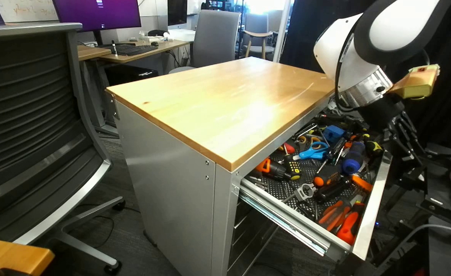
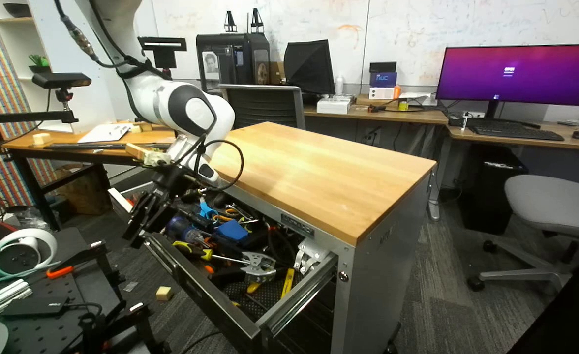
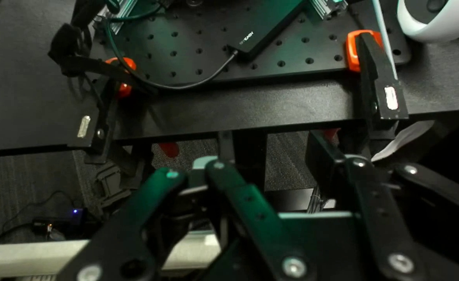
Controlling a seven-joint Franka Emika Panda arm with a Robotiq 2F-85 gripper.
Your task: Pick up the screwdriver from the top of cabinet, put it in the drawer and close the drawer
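The cabinet (image 1: pixel 171 172) has a light wooden top and also shows in an exterior view (image 2: pixel 319 172). Its uppermost drawer (image 1: pixel 373 207) is pulled well out and full of tools; its front panel shows in an exterior view (image 2: pixel 200 290) and its rim in the wrist view (image 3: pixel 30 255). No screwdriver shows on the wooden top; I cannot single it out among the mixed tools in the drawer. My gripper (image 3: pixel 270 156) is open and empty, fingers apart. It points down by the drawer's front panel, at its outer side, in both exterior views (image 1: pixel 413 153) (image 2: pixel 134 236). Contact cannot be told.
A black table (image 3: pixel 252 105) with clamps (image 3: pixel 381 86) and cables stands in front of the drawer. A grey chair (image 1: pixel 37 115) stands beside the cabinet, with desks and monitors (image 2: pixel 515 73) behind. A small wooden block (image 2: pixel 164 293) lies on the floor.
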